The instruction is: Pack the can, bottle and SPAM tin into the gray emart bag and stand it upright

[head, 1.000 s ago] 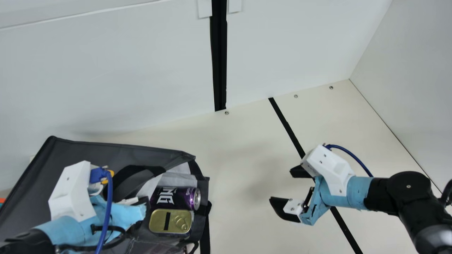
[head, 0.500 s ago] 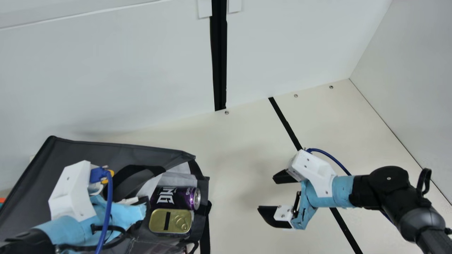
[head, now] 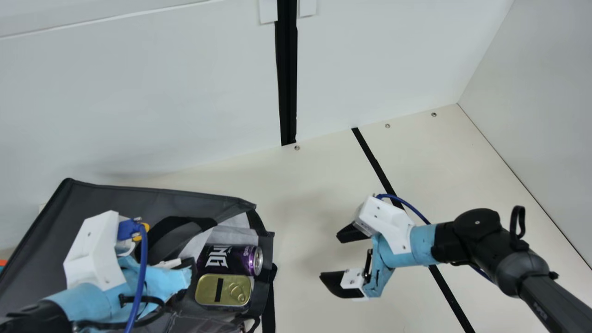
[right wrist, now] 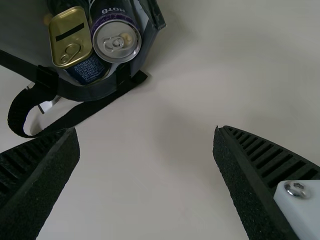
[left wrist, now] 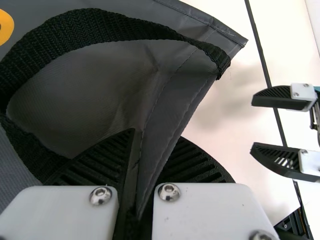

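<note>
A hard tug by the left gripper (left wrist: pixel 157 135), clamped on the gray bag (head: pixel 111 196) at lower left, could spill the can (head: pixel 233 260) (the right gripper (head: pixel 329 255) gapes wide).

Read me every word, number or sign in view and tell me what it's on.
"NG": large white letters on the purple can; its smaller print is unclear.
Tin, side label: too small to read.
Gray bag: yellow mark, cut off, unreadable.
Right arm: pale lettering, too small to read.
</note>
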